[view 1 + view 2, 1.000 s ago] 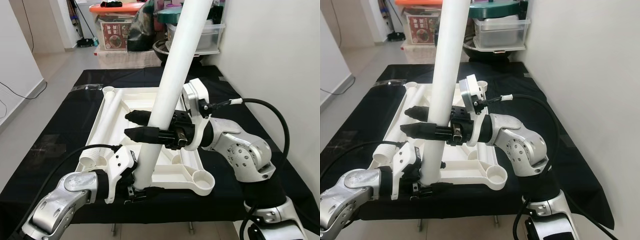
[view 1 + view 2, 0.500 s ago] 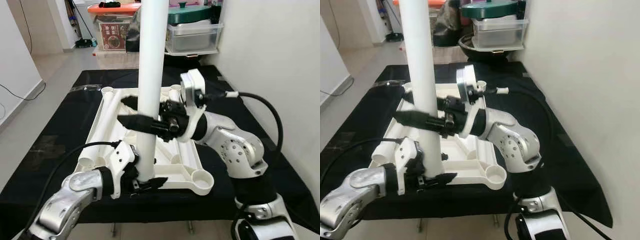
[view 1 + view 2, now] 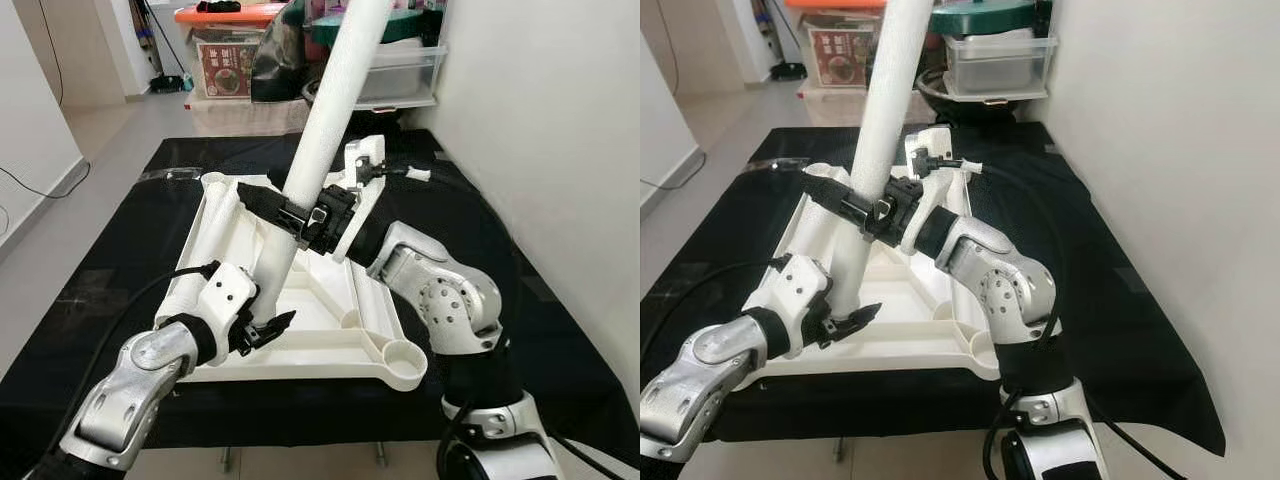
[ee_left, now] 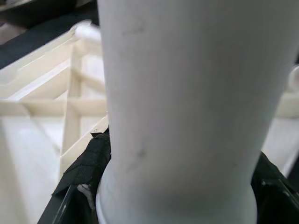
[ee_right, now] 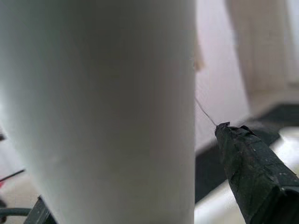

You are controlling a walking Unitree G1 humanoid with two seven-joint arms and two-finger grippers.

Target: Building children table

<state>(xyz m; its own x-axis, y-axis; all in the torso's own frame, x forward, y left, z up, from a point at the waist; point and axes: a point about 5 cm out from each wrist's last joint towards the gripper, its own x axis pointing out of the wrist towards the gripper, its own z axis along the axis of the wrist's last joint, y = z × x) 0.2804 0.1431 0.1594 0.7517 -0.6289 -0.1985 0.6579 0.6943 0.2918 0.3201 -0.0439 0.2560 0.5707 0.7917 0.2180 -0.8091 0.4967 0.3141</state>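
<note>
We see a plain white wall (image 3: 540,120) right, grey tiled floor (image 3: 110,130) left, stacked storage boxes (image 3: 232,60) far.

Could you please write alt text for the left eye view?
Both grippers hold a tilted white table leg over an upturned white tabletop on a black cloth: the left gripper near its base, the right gripper higher.

Two silver arms with white wrist blocks and black grippers.

The left arm (image 3: 130,385) is built of rounded, brushed silver shells with a disc-shaped joint cap, a black band before its white wrist block, and a black cable looping along it. The right arm (image 3: 440,300) has bulbous silver joint housings, a white bracket with a white-tipped black cable, and dark hardware. Each gripper (image 3: 262,330) has long black fingers (image 5: 252,182) wrapped in matte tape.
</note>
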